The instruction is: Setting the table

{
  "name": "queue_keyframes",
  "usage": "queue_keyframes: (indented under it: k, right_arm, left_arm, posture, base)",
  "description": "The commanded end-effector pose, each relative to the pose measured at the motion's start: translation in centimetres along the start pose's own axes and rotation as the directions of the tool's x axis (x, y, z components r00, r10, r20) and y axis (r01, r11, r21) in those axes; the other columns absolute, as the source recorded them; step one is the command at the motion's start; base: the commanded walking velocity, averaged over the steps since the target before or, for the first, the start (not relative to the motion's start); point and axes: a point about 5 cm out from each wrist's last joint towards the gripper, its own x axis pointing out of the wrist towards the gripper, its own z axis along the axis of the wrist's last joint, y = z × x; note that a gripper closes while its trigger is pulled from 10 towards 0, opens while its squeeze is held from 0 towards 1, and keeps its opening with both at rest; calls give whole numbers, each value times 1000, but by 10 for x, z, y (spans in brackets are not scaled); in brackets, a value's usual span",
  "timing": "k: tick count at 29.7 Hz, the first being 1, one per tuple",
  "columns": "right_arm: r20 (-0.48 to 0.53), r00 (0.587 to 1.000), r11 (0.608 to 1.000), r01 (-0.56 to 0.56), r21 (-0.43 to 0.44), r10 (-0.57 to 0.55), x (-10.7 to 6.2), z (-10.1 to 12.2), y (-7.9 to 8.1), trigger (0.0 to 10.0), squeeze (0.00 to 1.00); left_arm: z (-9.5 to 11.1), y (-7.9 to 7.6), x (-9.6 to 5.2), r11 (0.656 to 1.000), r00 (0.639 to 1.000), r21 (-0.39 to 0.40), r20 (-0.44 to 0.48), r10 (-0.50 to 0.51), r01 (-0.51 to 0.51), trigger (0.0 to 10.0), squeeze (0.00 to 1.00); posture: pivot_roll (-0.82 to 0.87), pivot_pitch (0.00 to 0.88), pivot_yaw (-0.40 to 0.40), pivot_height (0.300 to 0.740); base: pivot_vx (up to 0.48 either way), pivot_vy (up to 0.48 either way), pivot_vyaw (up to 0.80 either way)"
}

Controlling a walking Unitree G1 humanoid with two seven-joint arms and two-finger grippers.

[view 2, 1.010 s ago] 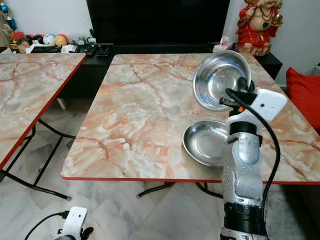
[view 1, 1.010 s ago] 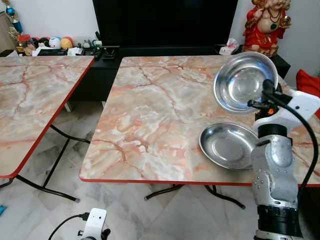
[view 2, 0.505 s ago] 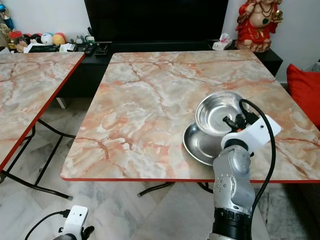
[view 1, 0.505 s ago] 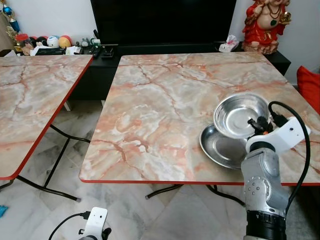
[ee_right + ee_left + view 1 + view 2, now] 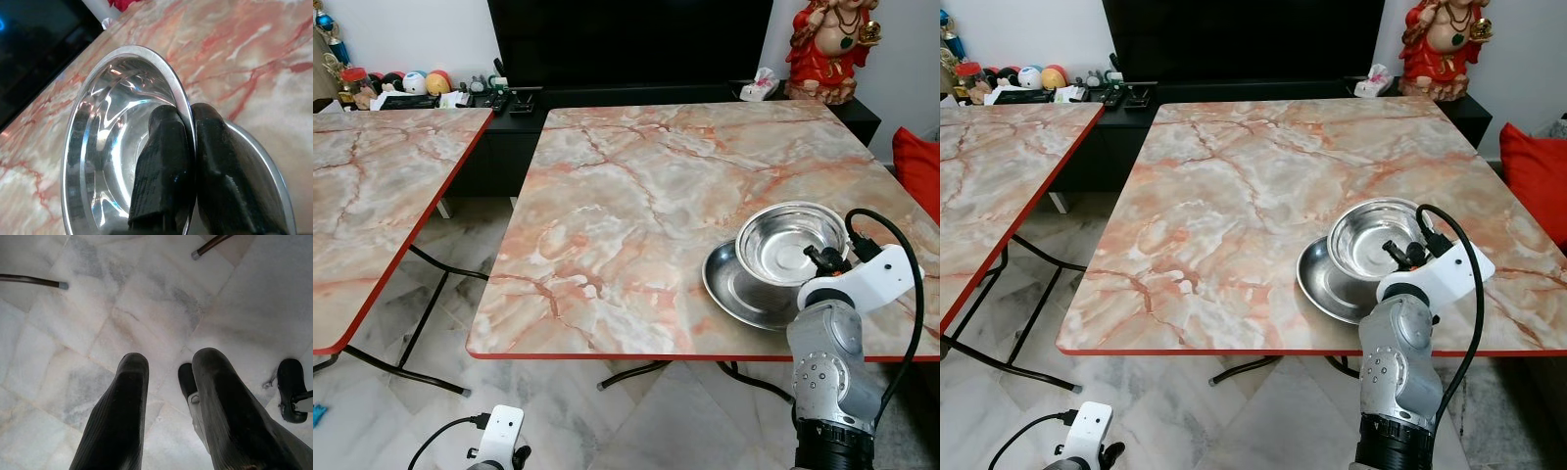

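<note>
A steel bowl (image 5: 788, 241) is held above a wider steel plate (image 5: 739, 289) near the front right of the marble table (image 5: 636, 196). My right gripper (image 5: 188, 132) is shut on the bowl's near rim, one finger inside and one outside. Its white wrist (image 5: 862, 279) sits just right of the bowl. My left gripper (image 5: 166, 382) hangs low over the floor, fingers a little apart with nothing between them.
A second marble table (image 5: 372, 206) stands to the left, with a floor gap between the two. A dark TV cabinet (image 5: 626, 39) and a red figurine (image 5: 832, 44) are behind. A red cushion (image 5: 918, 166) lies at the far right.
My right gripper has brought the bowl down from tilted in the air to just above the plate, then moved it slightly rightward.
</note>
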Motion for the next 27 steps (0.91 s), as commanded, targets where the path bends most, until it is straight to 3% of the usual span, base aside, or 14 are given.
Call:
queue_keyframes:
  k: [1,10,27]
  right_arm:
    - [-16,1000,1000,-7,-2,7,-1,-4,1,10000,0]
    - [-56,998,998,0,-68,-4,4,-14,-3,10000,0]
    - [-49,999,997,16,-72,-19,18,-15,-5,10000,0]
  left_arm:
    - [-4,4,-1,1000,1000,13,-21,3,-3,10000,0]
    - [-3,4,-1,1000,1000,16,-18,3,-3,10000,0]
    - [-1,4,-1,1000,1000,16,-10,4,-4,10000,0]
  posture:
    - [-43,1,45,740]
    - [-41,0,45,740]
    - [-34,0,47,740]
  base:
    - [0,0,0]
    - [0,0,0]
    - [0,0,0]
